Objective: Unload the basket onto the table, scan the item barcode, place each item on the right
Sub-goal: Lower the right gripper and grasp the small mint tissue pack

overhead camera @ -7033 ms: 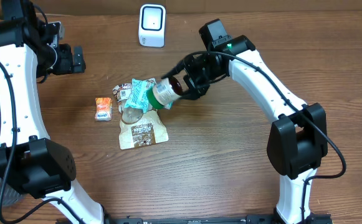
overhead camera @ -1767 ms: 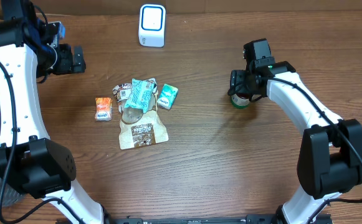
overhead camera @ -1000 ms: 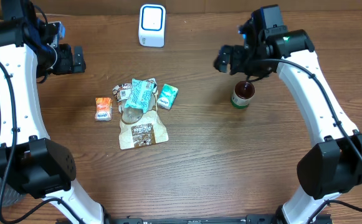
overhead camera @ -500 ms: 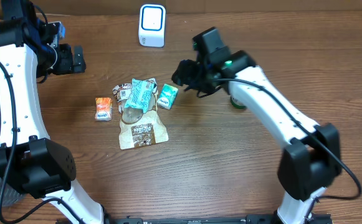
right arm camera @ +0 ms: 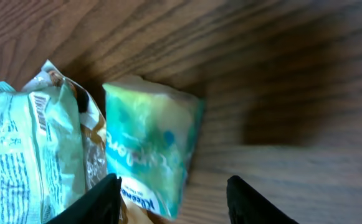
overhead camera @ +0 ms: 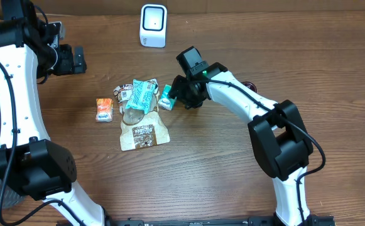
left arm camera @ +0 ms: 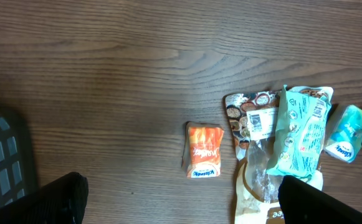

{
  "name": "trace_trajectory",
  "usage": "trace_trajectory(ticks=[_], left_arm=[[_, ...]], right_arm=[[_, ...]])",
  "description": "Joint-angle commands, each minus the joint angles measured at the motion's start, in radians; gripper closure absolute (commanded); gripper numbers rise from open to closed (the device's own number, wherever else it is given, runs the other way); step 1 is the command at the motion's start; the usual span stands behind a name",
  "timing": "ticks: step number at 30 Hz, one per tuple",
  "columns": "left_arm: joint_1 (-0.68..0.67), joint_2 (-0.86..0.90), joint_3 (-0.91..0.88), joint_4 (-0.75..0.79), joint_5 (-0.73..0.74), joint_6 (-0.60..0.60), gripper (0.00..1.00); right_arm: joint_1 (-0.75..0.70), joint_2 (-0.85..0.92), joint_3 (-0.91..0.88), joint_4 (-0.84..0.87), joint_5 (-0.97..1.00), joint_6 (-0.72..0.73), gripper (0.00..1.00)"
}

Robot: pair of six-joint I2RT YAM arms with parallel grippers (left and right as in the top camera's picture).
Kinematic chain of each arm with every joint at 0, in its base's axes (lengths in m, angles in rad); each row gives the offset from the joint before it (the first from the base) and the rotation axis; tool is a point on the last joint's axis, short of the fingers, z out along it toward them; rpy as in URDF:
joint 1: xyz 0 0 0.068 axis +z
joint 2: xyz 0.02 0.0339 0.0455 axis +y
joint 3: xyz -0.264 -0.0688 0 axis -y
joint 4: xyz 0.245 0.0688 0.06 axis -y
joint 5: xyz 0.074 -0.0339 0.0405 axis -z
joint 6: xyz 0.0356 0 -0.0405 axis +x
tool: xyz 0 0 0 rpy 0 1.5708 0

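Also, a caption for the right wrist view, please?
Right hand open around the teal tissue pack, beside a green snack bag.

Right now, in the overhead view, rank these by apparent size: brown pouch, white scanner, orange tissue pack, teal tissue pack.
1. brown pouch
2. white scanner
3. orange tissue pack and teal tissue pack: these look alike, so I leave them unranked.

My overhead looks straight down on the table [overhead camera: 232, 188]. Left wrist sits high, right wrist close; all 3 share the teal pack [overhead camera: 167, 96].
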State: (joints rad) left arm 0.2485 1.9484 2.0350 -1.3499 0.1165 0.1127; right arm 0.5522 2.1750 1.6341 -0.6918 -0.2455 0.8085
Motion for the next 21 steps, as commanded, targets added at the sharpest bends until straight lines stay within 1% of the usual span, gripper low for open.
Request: trace_trajectory(ticks=[1,6,14,19,21], left_arm=[[-0.007,-0.016,-0.005,0.000,0.007,0.022,0.00],[-0.007,-0.016,-0.005,0.000,0.007,0.022,0.00],[-0.007,-0.016,-0.005,0.000,0.007,0.022,0.00],[-0.007,-0.016,-0.005,0.000,0.007,0.022,0.00],[-0.007,-0.016,-0.005,0.000,0.007,0.022,0.00]], right_arm=[[0.006,0.027,0.000,0.030,-0.019,0.016,0.53],[0.011,0.061,0.000,0.035,-0.021,0.029,0.60],[0.011,0.060,0.000,0.033,-0.018,0.024,0.72],[0.011,0.060,0.000,0.035,-0.018,-0.009,0.73],[0.011,0.060,0.000,0.036,-0.018,-0.010,0.81]])
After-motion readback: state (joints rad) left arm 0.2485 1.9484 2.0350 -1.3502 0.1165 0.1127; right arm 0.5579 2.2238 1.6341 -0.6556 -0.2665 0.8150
